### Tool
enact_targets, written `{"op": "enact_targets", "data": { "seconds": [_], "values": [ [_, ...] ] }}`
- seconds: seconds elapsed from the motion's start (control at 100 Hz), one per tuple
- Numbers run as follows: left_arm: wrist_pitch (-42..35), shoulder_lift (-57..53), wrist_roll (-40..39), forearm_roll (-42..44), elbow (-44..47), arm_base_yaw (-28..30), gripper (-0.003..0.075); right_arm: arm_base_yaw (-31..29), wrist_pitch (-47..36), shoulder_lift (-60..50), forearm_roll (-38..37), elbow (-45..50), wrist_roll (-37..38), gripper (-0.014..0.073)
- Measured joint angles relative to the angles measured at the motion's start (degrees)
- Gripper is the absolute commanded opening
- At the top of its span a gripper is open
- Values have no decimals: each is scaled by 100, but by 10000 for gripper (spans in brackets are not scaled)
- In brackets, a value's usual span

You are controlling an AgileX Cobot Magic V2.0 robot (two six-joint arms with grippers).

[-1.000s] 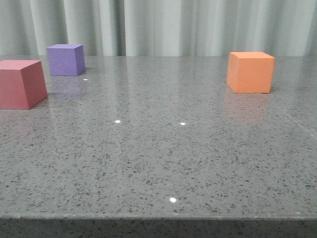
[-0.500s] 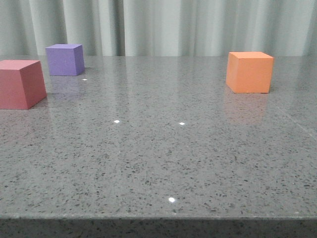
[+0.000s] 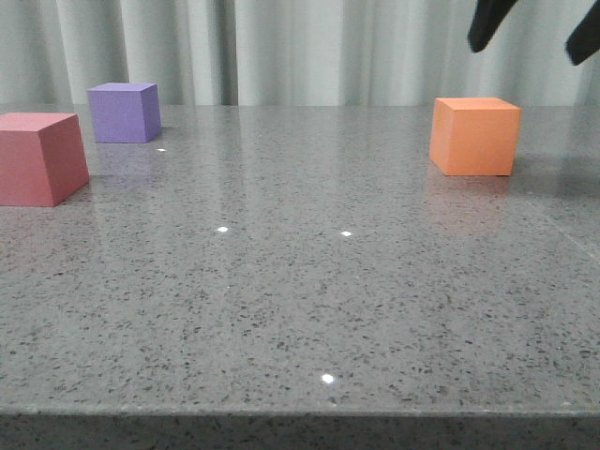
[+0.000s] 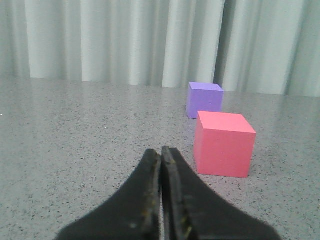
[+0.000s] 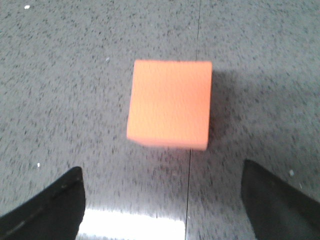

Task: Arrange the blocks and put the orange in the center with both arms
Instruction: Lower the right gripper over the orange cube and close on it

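Observation:
The orange cube stands on the grey table at the right. My right gripper hangs open above it, its two black fingertips at the top right of the front view. In the right wrist view the orange cube lies below, between and beyond the spread fingers. The red-pink cube stands at the far left, the purple cube behind it. My left gripper is shut and empty, low over the table, short of the red-pink cube and purple cube.
The speckled grey table has its front edge near the camera. A pale curtain hangs behind the table. A thin seam runs through the tabletop under the orange cube.
My right gripper's fingertips have come into the front view at the top right, above the orange cube. The cubes have not moved.

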Motion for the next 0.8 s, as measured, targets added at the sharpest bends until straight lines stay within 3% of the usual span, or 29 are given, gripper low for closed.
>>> {"op": "enact_targets", "data": {
  "seconds": [0.46, 0.7, 0.8],
  "values": [
    [0, 0, 0, 0, 0, 0, -20, 0, -1, 1473, -287, -890, 12, 622],
    [0, 0, 0, 0, 0, 0, -20, 0, -8, 1744, -379, -900, 4, 431],
    [0, 0, 0, 0, 0, 0, -20, 0, 64, 1744, -388, -1027, 4, 412]
  ]
}}
